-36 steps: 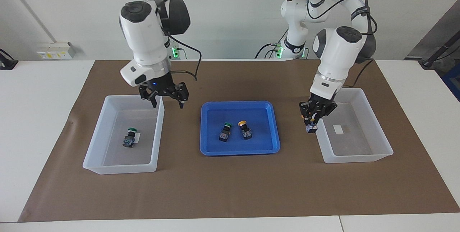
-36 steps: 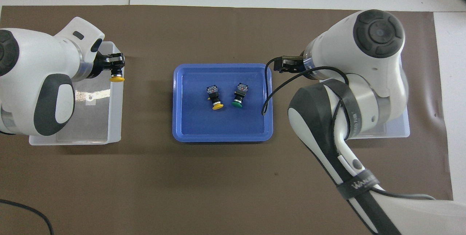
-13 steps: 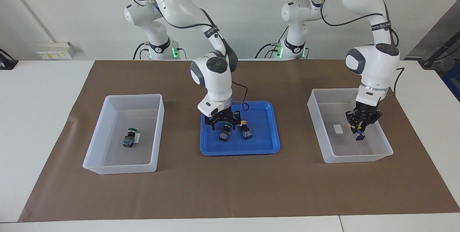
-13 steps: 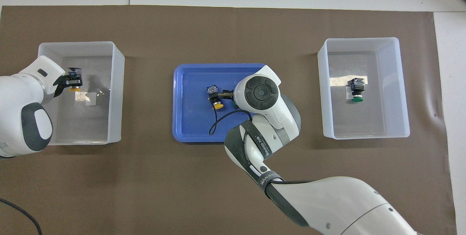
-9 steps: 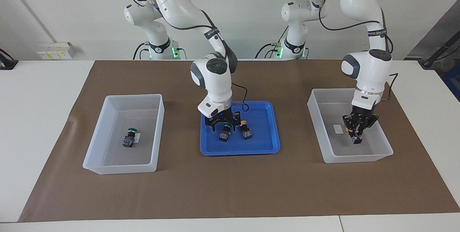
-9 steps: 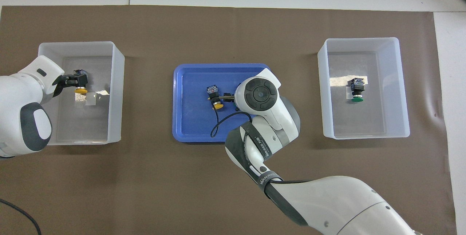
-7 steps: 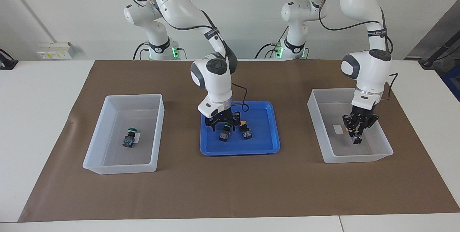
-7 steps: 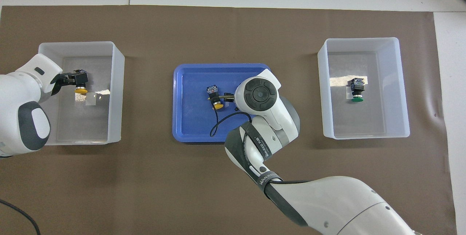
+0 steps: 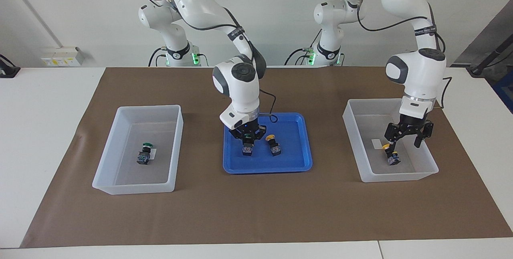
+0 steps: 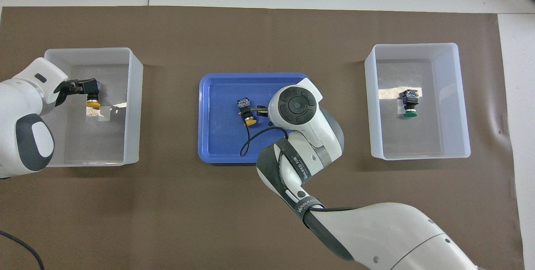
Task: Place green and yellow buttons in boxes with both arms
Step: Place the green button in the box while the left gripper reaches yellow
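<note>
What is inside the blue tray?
In the blue tray lies a yellow button. The right gripper is shut on a green button, mostly covered by it.

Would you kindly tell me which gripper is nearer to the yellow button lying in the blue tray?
Right. The right gripper is in the blue tray, shut on the green button beside that yellow button; the left gripper is over a box.

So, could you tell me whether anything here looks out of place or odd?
Nothing stands out. One green button lies in its box, one yellow button in the other box under the left gripper, and the right gripper grips a green button in the blue tray beside a yellow one.
</note>
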Action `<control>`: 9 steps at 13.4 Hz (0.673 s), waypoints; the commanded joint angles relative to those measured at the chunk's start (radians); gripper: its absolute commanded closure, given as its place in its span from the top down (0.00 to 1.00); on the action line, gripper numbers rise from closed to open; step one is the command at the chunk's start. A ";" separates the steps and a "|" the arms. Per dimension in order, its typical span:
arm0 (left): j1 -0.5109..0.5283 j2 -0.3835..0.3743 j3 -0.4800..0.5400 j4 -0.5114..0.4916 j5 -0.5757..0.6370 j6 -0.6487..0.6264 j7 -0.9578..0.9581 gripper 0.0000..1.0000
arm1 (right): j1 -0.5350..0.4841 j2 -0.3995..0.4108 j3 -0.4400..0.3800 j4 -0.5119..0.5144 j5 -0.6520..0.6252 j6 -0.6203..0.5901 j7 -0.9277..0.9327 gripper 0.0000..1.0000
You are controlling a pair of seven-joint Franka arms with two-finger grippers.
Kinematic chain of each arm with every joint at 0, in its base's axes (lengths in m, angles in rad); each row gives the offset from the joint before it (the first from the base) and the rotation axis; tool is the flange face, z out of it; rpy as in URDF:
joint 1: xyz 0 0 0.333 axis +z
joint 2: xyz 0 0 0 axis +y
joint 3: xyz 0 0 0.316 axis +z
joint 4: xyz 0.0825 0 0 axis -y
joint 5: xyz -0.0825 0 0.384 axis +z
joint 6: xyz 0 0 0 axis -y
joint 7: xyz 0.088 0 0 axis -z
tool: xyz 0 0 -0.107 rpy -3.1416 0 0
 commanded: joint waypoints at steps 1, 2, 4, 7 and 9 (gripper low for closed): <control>-0.040 0.000 0.000 0.112 -0.004 -0.192 0.007 1.00 | -0.136 -0.120 0.010 -0.034 -0.007 -0.104 -0.204 0.00; -0.069 0.002 0.000 0.136 -0.004 -0.235 -0.020 1.00 | -0.176 -0.141 0.010 -0.034 -0.007 -0.126 -0.280 0.00; -0.149 0.002 0.000 0.131 -0.003 -0.237 -0.175 1.00 | -0.245 -0.155 0.011 -0.038 -0.004 -0.156 -0.407 0.00; -0.303 0.005 0.002 0.080 0.000 -0.187 -0.371 1.00 | -0.338 -0.157 0.010 -0.057 -0.004 -0.157 -0.545 0.00; -0.374 0.023 0.000 0.065 0.000 -0.112 -0.492 1.00 | -0.400 -0.154 0.010 -0.095 -0.004 -0.122 -0.627 0.00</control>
